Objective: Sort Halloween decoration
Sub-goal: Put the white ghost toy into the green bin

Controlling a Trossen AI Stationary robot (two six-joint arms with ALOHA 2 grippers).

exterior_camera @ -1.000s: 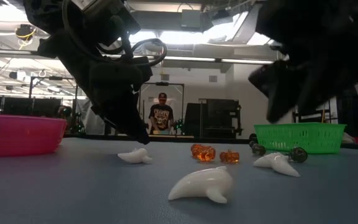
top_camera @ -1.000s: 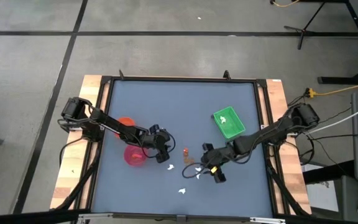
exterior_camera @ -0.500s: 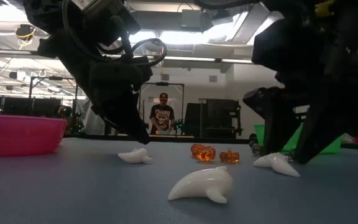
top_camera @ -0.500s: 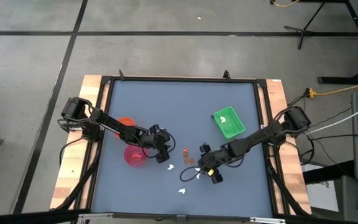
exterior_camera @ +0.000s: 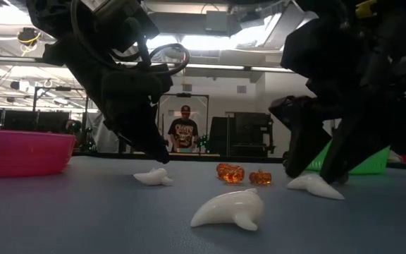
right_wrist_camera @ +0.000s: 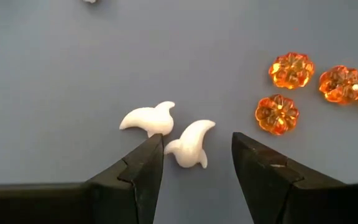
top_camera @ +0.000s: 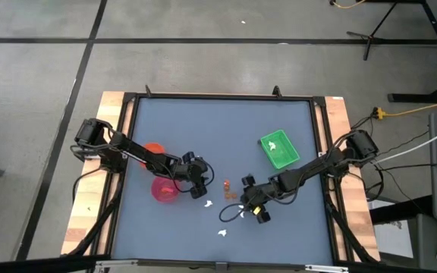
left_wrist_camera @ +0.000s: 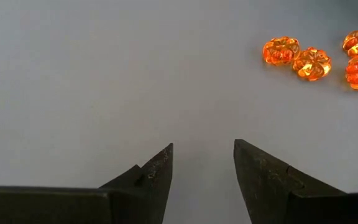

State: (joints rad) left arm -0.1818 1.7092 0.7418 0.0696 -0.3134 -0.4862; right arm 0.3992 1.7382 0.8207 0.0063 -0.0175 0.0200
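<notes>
The Halloween decoration lies loose on the blue-grey table (top_camera: 203, 129). Two small white pieces (right_wrist_camera: 149, 118) (right_wrist_camera: 190, 143) sit side by side, with several orange pumpkin pieces (right_wrist_camera: 277, 114) close by. My right gripper (right_wrist_camera: 197, 140) is open and low over the table, and the nearer white piece (exterior_camera: 316, 185) lies between its fingertips, apart from them. My left gripper (left_wrist_camera: 202, 147) is open over bare table next to the pink bowl (top_camera: 165, 189), and another white piece (exterior_camera: 154, 176) lies just below it. One more white piece (exterior_camera: 228, 209) lies toward the near edge.
An orange bowl (top_camera: 152, 150) stands beyond the pink one at the left. The green tray (top_camera: 279, 149) sits at the right, holding a white piece. In the low view a person (exterior_camera: 183, 130) stands in the room behind the table. Bare table stretches toward the far edge.
My right gripper has come down and a little toward the table's left, rolling slightly. It now stands with its open fingers on either side of a white piece. In the low view it now hides most of the green tray.
</notes>
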